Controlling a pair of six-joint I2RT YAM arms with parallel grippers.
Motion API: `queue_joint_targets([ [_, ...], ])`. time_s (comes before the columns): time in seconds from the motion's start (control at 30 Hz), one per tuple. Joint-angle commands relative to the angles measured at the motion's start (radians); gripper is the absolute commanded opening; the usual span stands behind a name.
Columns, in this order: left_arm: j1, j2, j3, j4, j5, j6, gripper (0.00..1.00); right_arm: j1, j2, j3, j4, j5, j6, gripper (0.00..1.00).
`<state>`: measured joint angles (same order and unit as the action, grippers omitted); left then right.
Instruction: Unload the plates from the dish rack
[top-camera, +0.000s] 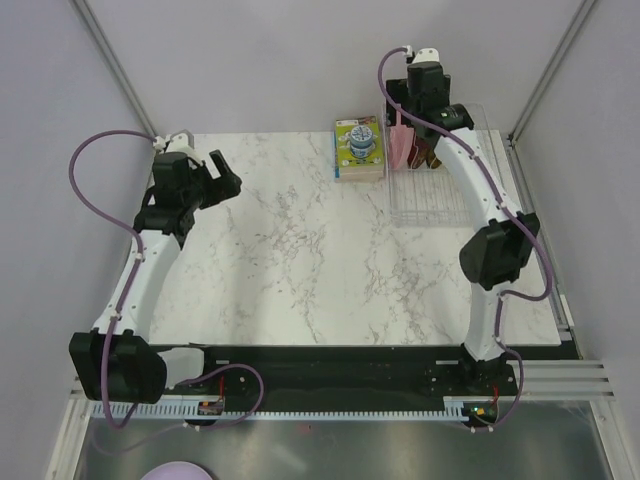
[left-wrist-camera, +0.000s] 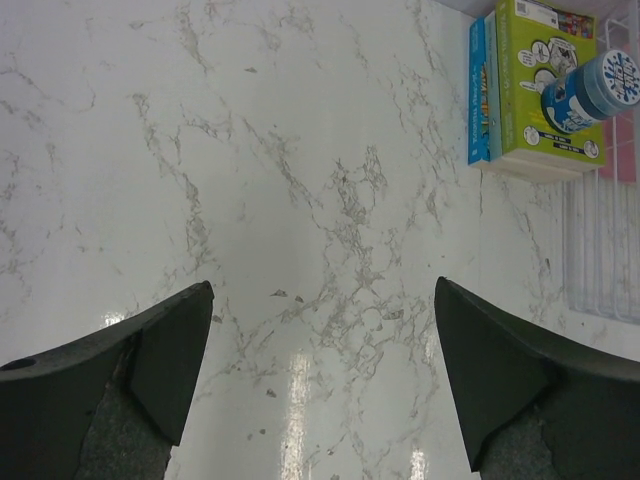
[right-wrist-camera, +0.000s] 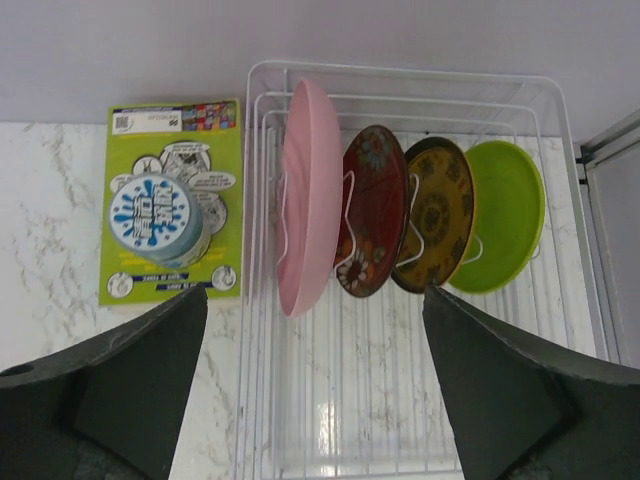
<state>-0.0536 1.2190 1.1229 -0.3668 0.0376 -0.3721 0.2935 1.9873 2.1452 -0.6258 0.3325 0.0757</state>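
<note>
**Top external view.** The left tool (top-camera: 224, 172) hung over the left rear part of the worktop (top-camera: 300, 270), and we recorded its fingers as spread with nothing between them. The right arm (top-camera: 488, 205) reached to the rear right corner, where the dish rack (top-camera: 440, 205) stood on the worktop. A printed box (top-camera: 358, 150) lay just beside the rack on its left.

**Left wrist view.** We saw both dark fingers set wide apart over bare marble. The printed box lay at the upper right, with the edge of the rack beside it.

**Right wrist view.** The right tool (right-wrist-camera: 315, 310) hovered above the rack. We recorded its fingers as spread wide and gripping nothing. All four plates stood on edge in a row in the far part of the rack. From left to right we noted the pink plate (right-wrist-camera: 308, 200), the red patterned plate (right-wrist-camera: 372, 212), the yellow patterned plate (right-wrist-camera: 437, 215) and the lime green plate (right-wrist-camera: 503, 215). A round blue-and-white container (right-wrist-camera: 158, 218) rested on the printed box, left of the rack.
</note>
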Motion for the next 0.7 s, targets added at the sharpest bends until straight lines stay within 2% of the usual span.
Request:
queue_joint_targets([
  [0.0, 0.001, 0.046, 0.011, 0.045, 0.05, -0.042, 0.97, 0.018, 0.149, 0.197, -0.017, 0.15, -0.059, 0.93],
  [0.17, 0.001, 0.109, 0.015, 0.072, 0.054, -0.037, 0.91, 0.041, 0.254, 0.229, 0.081, 0.362, -0.151, 0.93],
  [0.37, 0.001, 0.192, 0.035, 0.092, 0.085, -0.056, 0.85, 0.041, 0.361, 0.231, 0.158, 0.388, -0.182, 0.85],
  [0.4, 0.001, 0.198, 0.035, 0.098, 0.088, -0.054, 0.84, 0.042, 0.381, 0.232, 0.166, 0.395, -0.182, 0.73],
  [0.47, 0.001, 0.209, 0.032, 0.103, 0.1, -0.056, 0.83, 0.042, 0.396, 0.232, 0.187, 0.393, -0.192, 0.67],
  [0.5, 0.001, 0.215, 0.026, 0.107, 0.104, -0.056, 0.83, 0.042, 0.41, 0.237, 0.189, 0.399, -0.201, 0.53],
  [0.53, 0.001, 0.217, 0.023, 0.115, 0.102, -0.056, 0.83, 0.042, 0.416, 0.242, 0.193, 0.407, -0.205, 0.43],
  [0.67, 0.001, 0.226, 0.021, 0.123, 0.105, -0.064, 0.82, 0.042, 0.424, 0.232, 0.21, 0.428, -0.228, 0.2],
])
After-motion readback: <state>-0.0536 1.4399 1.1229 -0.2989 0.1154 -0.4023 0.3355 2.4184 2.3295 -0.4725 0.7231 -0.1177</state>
